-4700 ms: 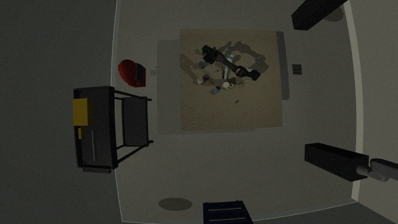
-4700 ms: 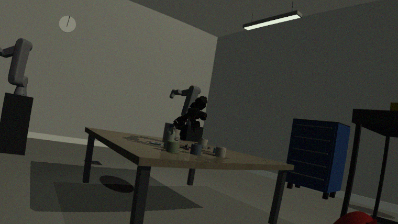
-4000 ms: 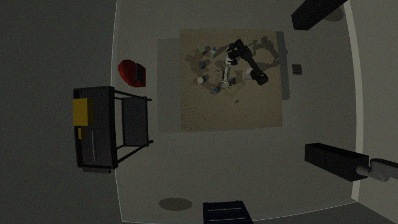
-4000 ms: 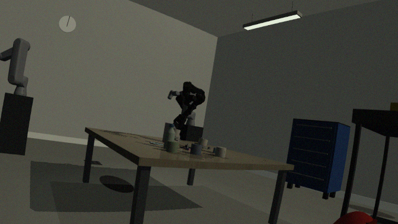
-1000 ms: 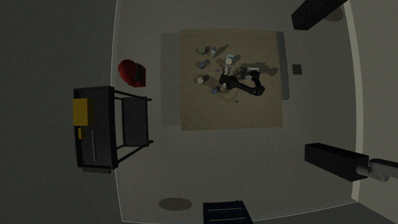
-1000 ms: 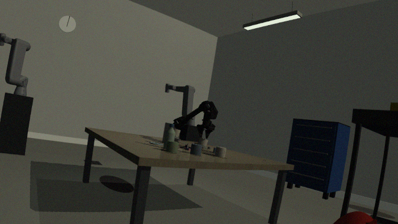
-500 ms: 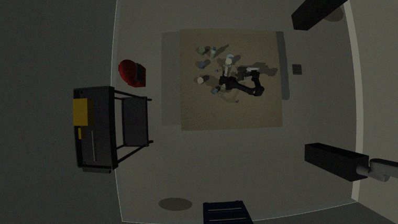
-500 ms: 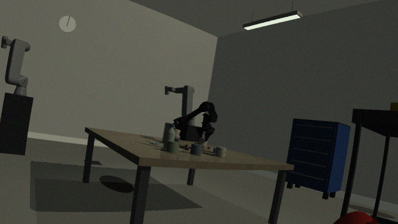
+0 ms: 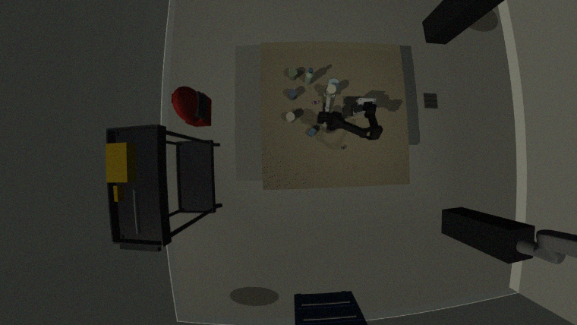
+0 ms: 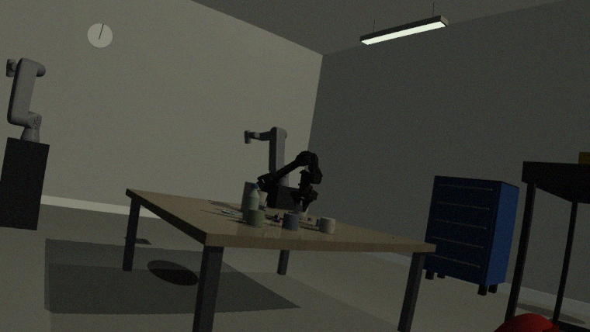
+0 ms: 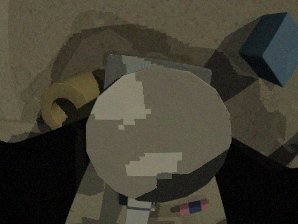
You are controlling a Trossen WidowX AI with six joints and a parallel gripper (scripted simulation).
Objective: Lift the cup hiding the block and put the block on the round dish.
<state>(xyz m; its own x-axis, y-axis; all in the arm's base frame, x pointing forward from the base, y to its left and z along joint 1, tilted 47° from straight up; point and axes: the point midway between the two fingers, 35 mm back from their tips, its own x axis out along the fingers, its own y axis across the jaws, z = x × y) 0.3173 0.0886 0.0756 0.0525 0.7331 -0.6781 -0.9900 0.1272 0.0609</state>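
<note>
My gripper (image 9: pixel 325 121) (image 10: pixel 305 202) (image 11: pixel 156 128) points down around one pale cup (image 10: pixel 300 212) (image 11: pixel 157 117). In the wrist view the cup's round top fills the gap, with a black finger against each side; my gripper looks shut on it. A grey end plate (image 11: pixel 118 68) of the balance shows behind this cup, and its pale beam (image 9: pixel 327 104) (image 11: pixel 137 216) runs to the other end. The other cup (image 9: pixel 331 88) stands there. The light blue round dish (image 9: pixel 333 81) is just beyond that cup. No block shows under either cup. The balance's tilt cannot be told.
A blue block (image 9: pixel 312 131) (image 11: pixel 280 52) and a yellow-brown ring (image 11: pixel 51 100) lie near the held cup. A small pink and blue piece (image 9: pixel 315 102) (image 11: pixel 194 207) lies beside the beam. A bottle (image 9: pixel 308 77) (image 10: pixel 253 201), a green cup (image 9: pixel 293 73), a blue cup (image 9: pixel 292 93) and a white cup (image 9: pixel 290 116) stand farther off.
</note>
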